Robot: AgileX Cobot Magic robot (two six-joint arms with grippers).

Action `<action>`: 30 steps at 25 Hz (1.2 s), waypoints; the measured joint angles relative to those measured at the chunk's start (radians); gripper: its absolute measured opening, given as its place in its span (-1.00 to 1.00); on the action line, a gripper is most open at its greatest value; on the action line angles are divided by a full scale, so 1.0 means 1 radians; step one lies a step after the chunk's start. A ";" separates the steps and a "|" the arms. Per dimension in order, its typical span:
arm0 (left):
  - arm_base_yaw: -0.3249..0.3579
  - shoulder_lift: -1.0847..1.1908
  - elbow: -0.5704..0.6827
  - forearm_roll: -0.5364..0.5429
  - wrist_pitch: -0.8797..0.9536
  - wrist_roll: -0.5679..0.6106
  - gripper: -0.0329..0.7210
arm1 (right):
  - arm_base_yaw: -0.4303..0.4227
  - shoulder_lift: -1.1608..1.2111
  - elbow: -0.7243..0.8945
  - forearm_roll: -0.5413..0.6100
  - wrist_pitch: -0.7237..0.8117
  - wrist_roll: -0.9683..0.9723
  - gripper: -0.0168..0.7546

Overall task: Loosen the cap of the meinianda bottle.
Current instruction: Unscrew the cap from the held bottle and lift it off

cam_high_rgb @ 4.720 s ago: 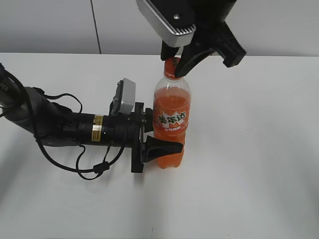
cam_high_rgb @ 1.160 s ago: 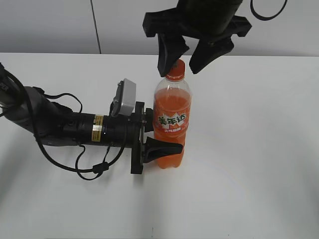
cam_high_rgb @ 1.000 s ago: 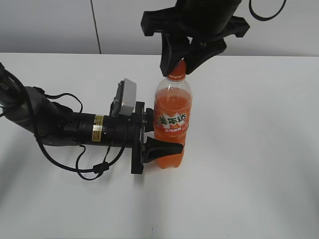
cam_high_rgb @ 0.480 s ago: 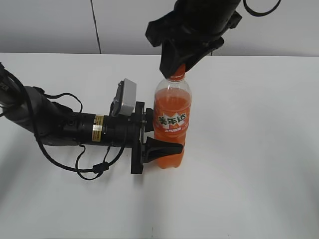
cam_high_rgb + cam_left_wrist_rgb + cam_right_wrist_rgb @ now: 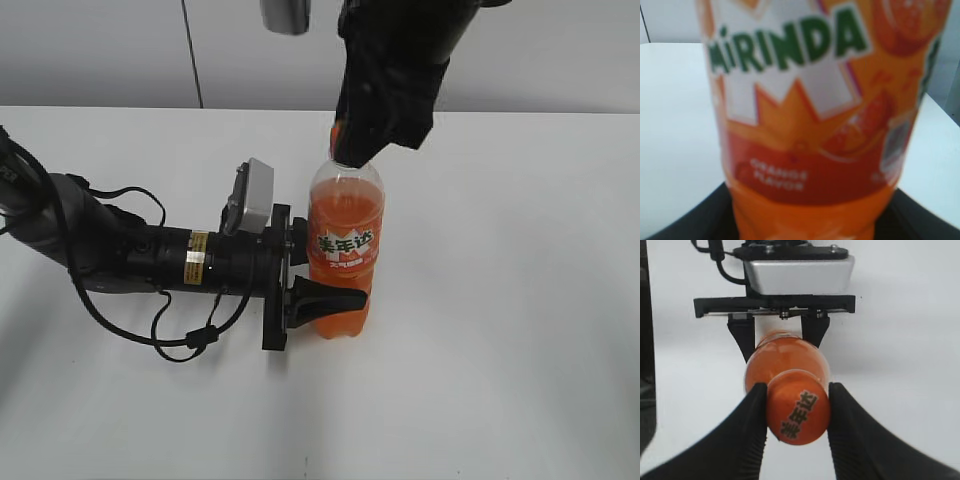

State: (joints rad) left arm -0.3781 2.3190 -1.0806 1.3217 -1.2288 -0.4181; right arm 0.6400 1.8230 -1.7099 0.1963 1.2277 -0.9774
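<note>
The meinianda bottle [image 5: 345, 215] stands upright on the white table, orange drink inside and an orange label on its side. My left gripper [image 5: 338, 292] comes in level from the left and is shut on the bottle's lower body; in the left wrist view the label [image 5: 805, 100] fills the picture, with dark fingers [image 5: 685, 225] at both sides. My right gripper [image 5: 352, 145] comes down from above and hides most of the cap there. In the right wrist view the orange cap [image 5: 799, 412] sits pinched between both black pads [image 5: 756, 420], so this gripper [image 5: 797, 412] is shut on it.
The left arm [image 5: 130, 260] lies along the table [image 5: 500, 300] with loose cables beside it. A grey wall [image 5: 100, 50] runs behind the table's far edge.
The right gripper's fingers stood apart astride the cap, then closed on it. The right wrist has since turned about the cap's axis. Bottle and left arm have not moved.
</note>
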 joint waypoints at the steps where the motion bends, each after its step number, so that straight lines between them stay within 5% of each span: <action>1: 0.000 0.000 0.000 0.001 -0.001 0.001 0.16 | 0.000 0.000 0.000 0.002 0.002 -0.081 -0.25; 14: 0.000 -0.001 0.000 -0.001 0.001 0.000 0.16 | 0.000 -0.002 0.000 0.001 -0.009 -0.833 -0.25; 30: 0.001 -0.001 0.000 0.003 -0.001 0.000 0.16 | 0.000 -0.002 0.000 0.029 -0.011 -0.860 -0.25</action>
State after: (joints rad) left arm -0.3772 2.3181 -1.0806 1.3246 -1.2297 -0.4180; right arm 0.6400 1.8212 -1.7099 0.2249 1.2170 -1.8375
